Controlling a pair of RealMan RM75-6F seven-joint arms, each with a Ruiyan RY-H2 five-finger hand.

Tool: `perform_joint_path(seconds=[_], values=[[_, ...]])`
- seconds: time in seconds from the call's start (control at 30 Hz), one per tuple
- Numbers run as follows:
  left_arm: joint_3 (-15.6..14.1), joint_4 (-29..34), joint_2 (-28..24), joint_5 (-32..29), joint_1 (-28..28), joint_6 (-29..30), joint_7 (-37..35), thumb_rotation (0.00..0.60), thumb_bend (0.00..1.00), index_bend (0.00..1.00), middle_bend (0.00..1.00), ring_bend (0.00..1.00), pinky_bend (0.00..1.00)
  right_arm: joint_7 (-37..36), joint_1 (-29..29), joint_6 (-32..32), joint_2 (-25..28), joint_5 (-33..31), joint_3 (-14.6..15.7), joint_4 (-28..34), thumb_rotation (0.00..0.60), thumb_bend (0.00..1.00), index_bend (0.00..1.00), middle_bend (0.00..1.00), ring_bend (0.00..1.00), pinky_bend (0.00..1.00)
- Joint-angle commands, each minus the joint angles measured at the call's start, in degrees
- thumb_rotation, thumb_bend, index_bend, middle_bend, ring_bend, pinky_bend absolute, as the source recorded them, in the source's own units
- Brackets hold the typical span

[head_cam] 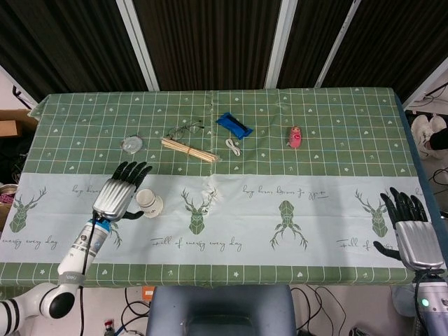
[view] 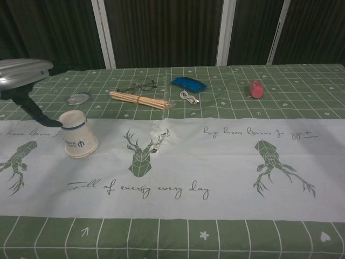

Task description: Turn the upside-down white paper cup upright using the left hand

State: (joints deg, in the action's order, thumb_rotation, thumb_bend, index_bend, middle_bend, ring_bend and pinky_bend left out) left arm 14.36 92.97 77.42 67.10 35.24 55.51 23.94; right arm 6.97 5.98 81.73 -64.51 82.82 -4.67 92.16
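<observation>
Left robot hand (head_cam: 124, 192) is hovering just left of the white paper cup (head_cam: 148, 202), fingers spread apart and holding nothing; from the chest view its thumb tip is reaching almost to the cup's upturned base, contact not certain. Right robot hand (head_cam: 413, 231) is hovering over the near right corner of the worktop (head_cam: 336, 122), fingers apart, empty.

Cup is standing mouth-down on the pale band of the cloth, toward the near left of the worktop, well apart from the wooden sticks (head_cam: 189, 150) further back.

Step in hand: closing on the cup. Best done by wrapping the side wall low, with a light squeeze since thin paper crushes easily, then lifting clear before rotating the wrist so the rim is not dragging the cloth.

Writing: cup is bearing a blue band and a small blue logo, unreadable. Cloth script is reading roughly "Full of energy every day" (view: 138, 188).
</observation>
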Motion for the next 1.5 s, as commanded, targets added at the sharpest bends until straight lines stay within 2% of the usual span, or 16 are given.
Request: perform_joint_path(seconds=[0.03, 0.33, 0.6, 0.87, 1.27, 1.37, 1.5], values=[[0.1, -2.4, 3.1, -4.0, 3.4, -2.2, 4.4, 0.600, 0.04, 0.00, 0.00, 0.00, 0.00, -0.6, 0.1, -0.1, 0.3, -0.2, -0.2, -0.1, 0.600, 0.00, 0.00, 0.00, 0.00, 0.00], [-1.3, -6.5, 7.3, -14.0, 8.9, -4.4, 13.1, 0.600, 0.04, 0.00, 0.00, 0.00, 0.00, -2.2, 0.1, -0.3, 0.9, -0.4, -0.3, 0.1, 0.600, 0.00, 0.00, 0.00, 0.00, 0.00], [-3.1, -7.2, 6.8, -16.2, 10.7, -4.3, 14.6, 0.600, 0.04, 0.00, 0.00, 0.00, 0.00, -2.7, 0.2, -0.6, 1.1, -0.7, -0.3, -0.1, 0.600, 0.00, 0.00, 0.00, 0.00, 0.00], [-5.0, -8.2, 6.4, -15.7, 11.4, -3.2, 15.2, 0.600, 0.05, 0.03, 0.03, 0.00, 0.01, -2.8, 0.3, -0.8, 1.2, -0.7, -0.2, -0.2, 0.600, 0.00, 0.00, 0.00, 0.00, 0.00], [-7.5, -10.3, 7.3, -15.8, 13.2, -2.6, 18.2, 0.600, 0.06, 0.19, 0.13, 0.01, 0.02, -3.1, 0.5, -1.0, 1.2, -0.6, -0.1, -0.4, 0.600, 0.00, 0.00, 0.00, 0.00, 0.00], [-7.8, -10.3, 7.4, -15.9, 13.4, -2.0, 18.8, 0.600, 0.07, 0.25, 0.20, 0.02, 0.04, -3.1, 0.5, -1.0, 1.2, -0.8, -0.1, -0.5, 0.600, 0.01, 0.00, 0.00, 0.00, 0.00], [-8.5, -10.5, 7.7, -15.3, 13.7, -0.6, 20.5, 0.600, 0.11, 0.35, 0.34, 0.10, 0.05, -3.0, 0.5, -1.1, 1.2, -0.9, -0.1, -0.5, 0.600, 0.00, 0.00, 0.00, 0.00, 0.00]])
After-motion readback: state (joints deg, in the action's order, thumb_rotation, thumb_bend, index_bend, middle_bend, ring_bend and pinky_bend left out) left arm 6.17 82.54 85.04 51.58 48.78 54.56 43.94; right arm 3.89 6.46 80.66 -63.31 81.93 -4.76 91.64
